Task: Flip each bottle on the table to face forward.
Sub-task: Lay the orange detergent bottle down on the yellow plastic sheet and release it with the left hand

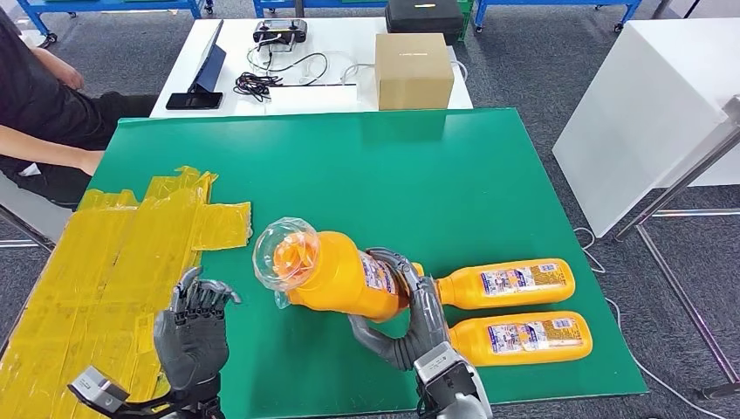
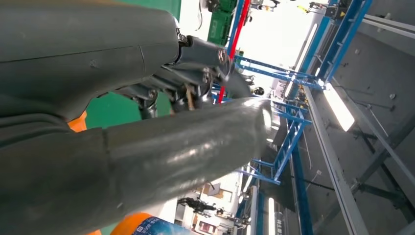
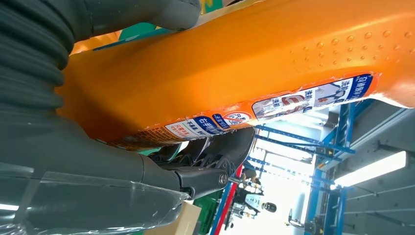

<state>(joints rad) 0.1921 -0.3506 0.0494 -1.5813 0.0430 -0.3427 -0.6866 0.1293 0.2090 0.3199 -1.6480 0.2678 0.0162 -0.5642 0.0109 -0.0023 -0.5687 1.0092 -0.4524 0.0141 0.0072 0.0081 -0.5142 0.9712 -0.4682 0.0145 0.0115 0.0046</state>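
Right hand [image 1: 408, 321] reaches in from the near table edge, fingers wrapped around the raised orange bottle [image 1: 336, 275] above the green table [image 1: 436, 175]; left hand [image 1: 194, 336] upright over yellow tape [image 1: 113, 262], fingers apart, holding nothing; two orange bottles [image 1: 515, 310] lie beside.

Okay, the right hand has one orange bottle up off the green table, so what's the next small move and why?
Probably keep rolling the held bottle in the right hand until its label faces up, then lay it beside the two bottles already lying label-up. Its label shows only at the edge by the fingers, so the turn looks unfinished. The left hand hovers open, free to steady it.
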